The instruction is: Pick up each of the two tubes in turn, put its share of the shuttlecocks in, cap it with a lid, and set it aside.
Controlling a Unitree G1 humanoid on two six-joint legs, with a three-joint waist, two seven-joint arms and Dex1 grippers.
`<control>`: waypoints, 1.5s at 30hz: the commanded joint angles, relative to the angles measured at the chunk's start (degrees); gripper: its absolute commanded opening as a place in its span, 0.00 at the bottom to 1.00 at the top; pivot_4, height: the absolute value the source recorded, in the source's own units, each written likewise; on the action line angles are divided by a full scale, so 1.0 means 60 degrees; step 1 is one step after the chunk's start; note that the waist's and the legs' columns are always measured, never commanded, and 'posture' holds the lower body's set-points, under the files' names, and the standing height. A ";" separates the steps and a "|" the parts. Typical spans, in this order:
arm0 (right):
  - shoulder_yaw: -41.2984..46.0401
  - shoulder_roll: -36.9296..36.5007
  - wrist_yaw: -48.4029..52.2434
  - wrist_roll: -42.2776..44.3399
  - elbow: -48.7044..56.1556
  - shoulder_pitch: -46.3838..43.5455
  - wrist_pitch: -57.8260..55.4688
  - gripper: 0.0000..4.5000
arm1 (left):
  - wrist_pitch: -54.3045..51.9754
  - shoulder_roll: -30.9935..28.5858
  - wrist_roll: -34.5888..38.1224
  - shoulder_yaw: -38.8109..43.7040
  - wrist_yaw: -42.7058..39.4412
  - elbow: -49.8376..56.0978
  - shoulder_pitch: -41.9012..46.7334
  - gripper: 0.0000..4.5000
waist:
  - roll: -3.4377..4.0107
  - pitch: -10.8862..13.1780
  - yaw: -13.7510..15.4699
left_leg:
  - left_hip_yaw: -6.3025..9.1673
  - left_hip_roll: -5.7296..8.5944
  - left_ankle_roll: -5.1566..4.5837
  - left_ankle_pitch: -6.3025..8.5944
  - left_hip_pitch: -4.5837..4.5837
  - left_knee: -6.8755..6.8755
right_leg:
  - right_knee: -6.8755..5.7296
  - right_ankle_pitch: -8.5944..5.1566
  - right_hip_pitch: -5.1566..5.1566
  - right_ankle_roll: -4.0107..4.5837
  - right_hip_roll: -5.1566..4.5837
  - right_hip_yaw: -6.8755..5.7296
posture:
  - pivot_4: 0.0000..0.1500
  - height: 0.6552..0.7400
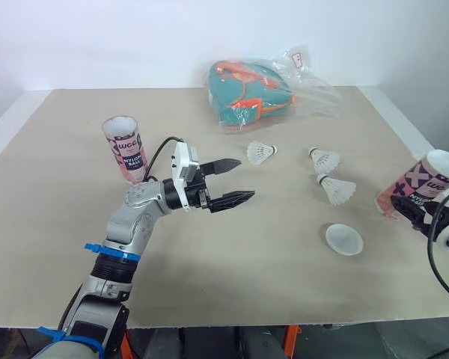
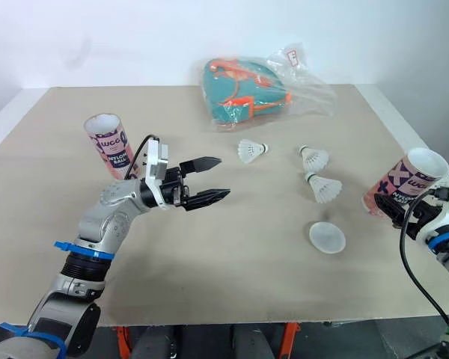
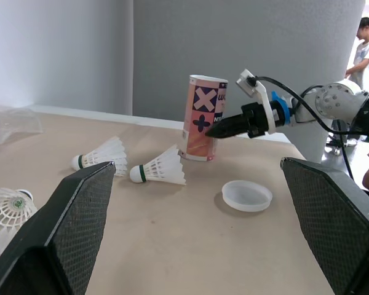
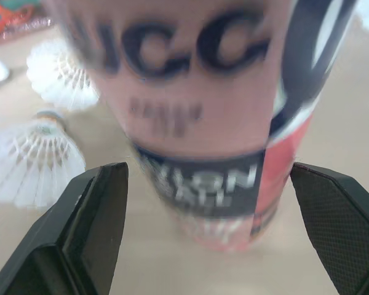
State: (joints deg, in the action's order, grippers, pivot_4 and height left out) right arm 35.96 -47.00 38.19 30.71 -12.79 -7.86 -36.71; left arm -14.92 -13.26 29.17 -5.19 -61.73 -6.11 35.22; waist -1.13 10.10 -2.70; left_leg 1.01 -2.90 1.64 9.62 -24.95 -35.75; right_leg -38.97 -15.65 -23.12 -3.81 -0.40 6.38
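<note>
Between the spread fingers of my right gripper (image 4: 206,177), near the right edge of the table (image 1: 209,262), stands 1 pink tube (image 1: 423,183), upright, and I cannot tell whether my pads touch it. Near it toward the middle lies 1 white lid (image 1: 343,239), and beyond that 3 birds lie on their sides: the near shuttlecock (image 1: 337,190), the middle shuttlecock (image 1: 324,159) and the left shuttlecock (image 1: 260,153), with a bagged teal pack (image 1: 251,93) behind them. My left gripper (image 1: 247,179) hovers wide open above the table's middle, while the 2nd tube (image 1: 126,149) stands well apart at the far left.
</note>
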 commanded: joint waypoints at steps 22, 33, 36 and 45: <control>-0.1508 -0.0135 0.0567 0.2744 0.6110 -0.0519 -0.1989 0.99 | -0.1391 -0.1123 0.0255 0.0595 0.1432 0.2213 -0.2164 1.00 | 0.0000 -0.0001 -0.0011 | 0.0014 0.0001 -0.0005 -0.0014 0.0004 -0.0010 | -0.0001 0.0015 0.0006 0.0001 0.0009 0.0007 | 1.00 0.99; -0.4322 0.1357 0.0470 0.2203 0.5080 -0.2959 -0.1470 0.99 | -0.1464 -0.1554 0.0648 0.1223 0.1829 0.3124 -0.3078 1.00 | -0.0011 0.0003 -0.0011 | 0.0017 -0.0004 -0.0004 -0.0014 -0.0021 -0.0007 | 0.0008 0.0015 -0.0013 0.0010 0.0011 0.0002 | 1.00 0.99; -0.4785 0.1710 0.0455 0.1766 0.4451 -0.3309 -0.1200 0.99 | -0.1428 -0.1794 0.0624 0.1407 0.1910 0.3133 -0.3242 1.00 | -0.0011 0.0003 -0.0008 | 0.0019 -0.0008 -0.0005 -0.0014 -0.0018 -0.0002 | 0.0005 0.0017 -0.0016 0.0017 0.0017 0.0000 | 1.00 0.99; -0.5979 0.2727 0.0733 0.0906 0.3600 -0.4093 -0.0780 0.99 | -0.1342 -0.2034 0.1142 0.2375 0.2216 0.3686 -0.4158 1.00 | -0.0015 0.0006 -0.0012 | 0.0019 -0.0008 -0.0005 -0.0014 -0.0025 0.0005 | 0.0007 0.0016 -0.0019 0.0028 0.0015 0.0000 | 1.00 0.99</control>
State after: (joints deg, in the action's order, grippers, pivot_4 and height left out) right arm 0.28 -31.40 41.72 36.74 9.14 -30.76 -42.75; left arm -24.02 -24.35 34.35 5.66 -48.99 13.04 11.69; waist -1.22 10.14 -2.77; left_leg 1.11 -2.96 1.62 9.53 -25.09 -35.70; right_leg -38.93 -15.53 -23.25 -3.56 -0.32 6.38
